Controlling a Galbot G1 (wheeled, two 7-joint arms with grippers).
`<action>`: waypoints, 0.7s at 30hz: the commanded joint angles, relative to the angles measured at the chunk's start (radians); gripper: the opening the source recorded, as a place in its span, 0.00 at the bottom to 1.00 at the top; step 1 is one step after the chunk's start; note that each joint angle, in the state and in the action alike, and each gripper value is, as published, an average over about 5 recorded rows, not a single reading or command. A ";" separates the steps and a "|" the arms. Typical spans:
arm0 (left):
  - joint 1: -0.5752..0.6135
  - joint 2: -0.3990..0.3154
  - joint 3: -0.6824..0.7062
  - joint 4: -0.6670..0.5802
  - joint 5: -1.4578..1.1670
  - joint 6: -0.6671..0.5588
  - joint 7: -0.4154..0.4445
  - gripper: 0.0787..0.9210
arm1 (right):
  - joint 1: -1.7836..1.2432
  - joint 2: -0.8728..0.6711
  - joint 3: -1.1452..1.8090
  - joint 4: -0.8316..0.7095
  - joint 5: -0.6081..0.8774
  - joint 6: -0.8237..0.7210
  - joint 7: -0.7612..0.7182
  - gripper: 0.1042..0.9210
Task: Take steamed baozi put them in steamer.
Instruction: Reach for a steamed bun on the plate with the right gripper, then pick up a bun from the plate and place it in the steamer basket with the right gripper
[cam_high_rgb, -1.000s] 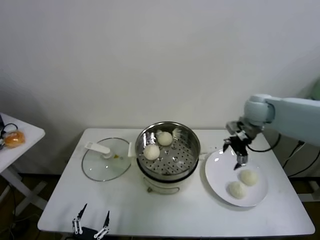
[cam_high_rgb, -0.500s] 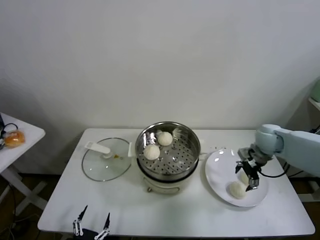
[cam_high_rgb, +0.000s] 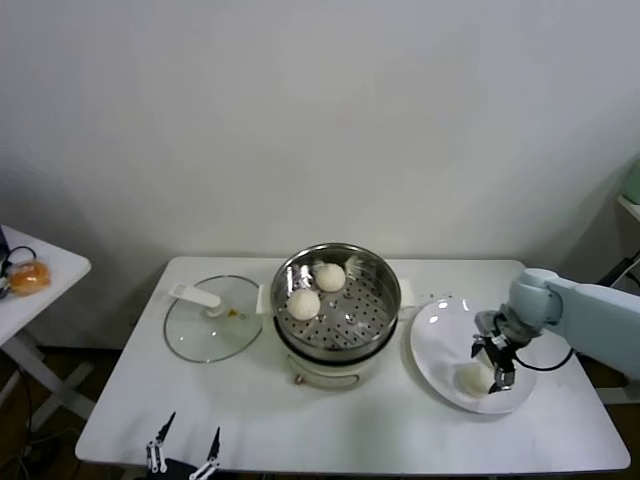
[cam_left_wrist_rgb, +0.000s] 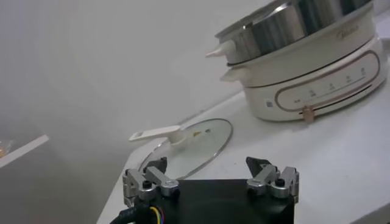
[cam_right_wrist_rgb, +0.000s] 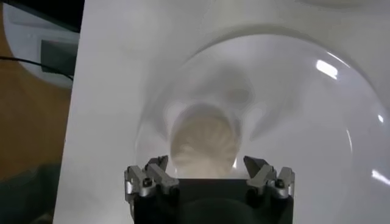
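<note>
The steel steamer (cam_high_rgb: 350, 322) on its cream pot base (cam_left_wrist_rgb: 317, 73) holds two baozi (cam_high_rgb: 329, 276) (cam_high_rgb: 303, 303). On the white plate (cam_high_rgb: 435, 335) at the right, one baozi (cam_high_rgb: 470, 377) shows beside my right gripper (cam_high_rgb: 497, 365), which hangs low over the plate. In the right wrist view a pleated baozi (cam_right_wrist_rgb: 204, 140) lies on the plate (cam_right_wrist_rgb: 292, 91) right in front of the right gripper (cam_right_wrist_rgb: 205, 161). Its jaws stand open on either side and hold nothing. My left gripper (cam_high_rgb: 182, 455) is parked open at the table's front edge.
A glass lid (cam_high_rgb: 212, 320) with a white handle lies flat left of the steamer, also seen in the left wrist view as the lid (cam_left_wrist_rgb: 189, 143). An orange bun (cam_high_rgb: 28, 278) sits on a side table at the far left.
My right gripper has come down from above the plate's back edge to low over the baozi on the plate, staying open. The left arm has not moved.
</note>
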 joint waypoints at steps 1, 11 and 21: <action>0.001 -0.032 0.000 -0.001 0.000 0.002 0.000 0.88 | -0.056 -0.002 0.062 -0.011 -0.011 -0.007 0.004 0.88; 0.003 -0.032 0.001 -0.005 0.003 0.002 0.000 0.88 | -0.046 -0.016 0.060 0.007 -0.001 -0.003 -0.009 0.68; 0.005 -0.031 -0.002 -0.007 0.004 0.000 -0.001 0.88 | 0.286 0.013 -0.136 0.029 0.069 0.147 -0.061 0.63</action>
